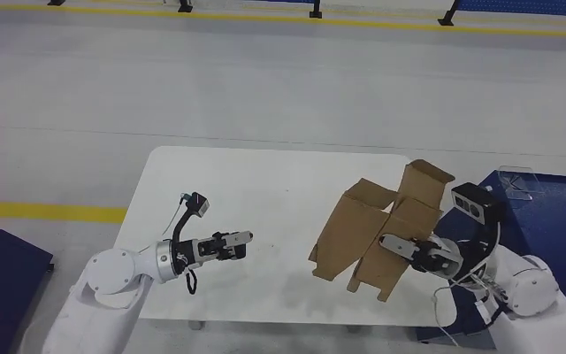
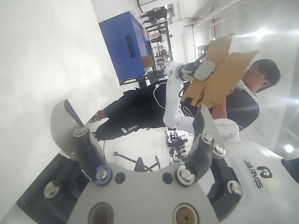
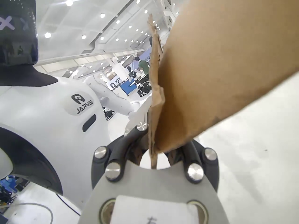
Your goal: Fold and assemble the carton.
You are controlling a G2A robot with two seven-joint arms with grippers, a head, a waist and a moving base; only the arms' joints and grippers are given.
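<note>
A brown cardboard carton (image 1: pixel 376 230), half unfolded with loose flaps, is held tilted above the right part of the white table (image 1: pixel 265 186). My right gripper (image 1: pixel 394 244) is shut on one of its panels; the right wrist view has the cardboard (image 3: pixel 210 71) clamped edge-on between the dark fingers (image 3: pixel 135 141). My left gripper (image 1: pixel 240 239) hovers over the table's front left, well apart from the carton, open with nothing between its fingers (image 2: pixel 201 127). From the left wrist view the carton (image 2: pixel 222 75) hangs farther off in the other arm's grip.
A blue cabinet (image 1: pixel 531 212) stands just beyond the table's right edge, close to the right arm. Another blue object (image 1: pixel 22 274) sits at the lower left off the table. The table's left and middle surface is bare.
</note>
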